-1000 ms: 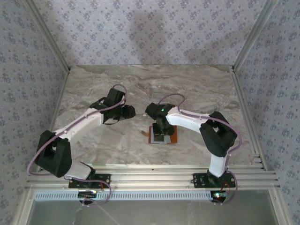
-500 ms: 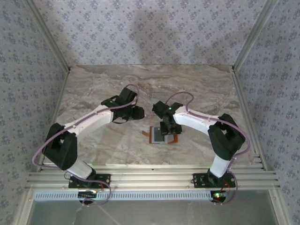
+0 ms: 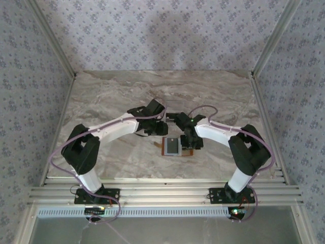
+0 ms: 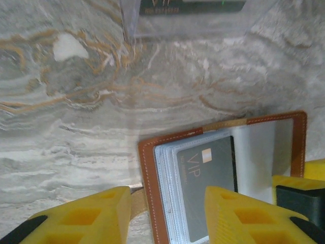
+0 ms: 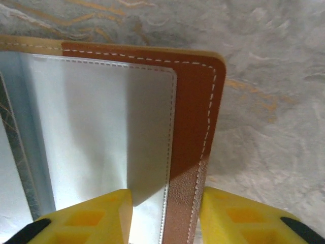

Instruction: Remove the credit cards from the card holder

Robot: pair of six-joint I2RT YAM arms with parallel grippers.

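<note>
I've swung both arms in: left fingers (image 4: 101, 213) apart astride the card holder's (image 4: 147, 168) 9 o'clock edge, right fingers (image 5: 86, 218) apart at 3 o'clock; VIP card (image 4: 208, 183) looks reachable.

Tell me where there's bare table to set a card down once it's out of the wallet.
Bare marble table runs wide along the back wall, and a narrower strip lies between the card holder and the near rail. Crowded at the centre: left fingers and right fingers straddle the card holder's side edges, clear tray just beyond.
</note>
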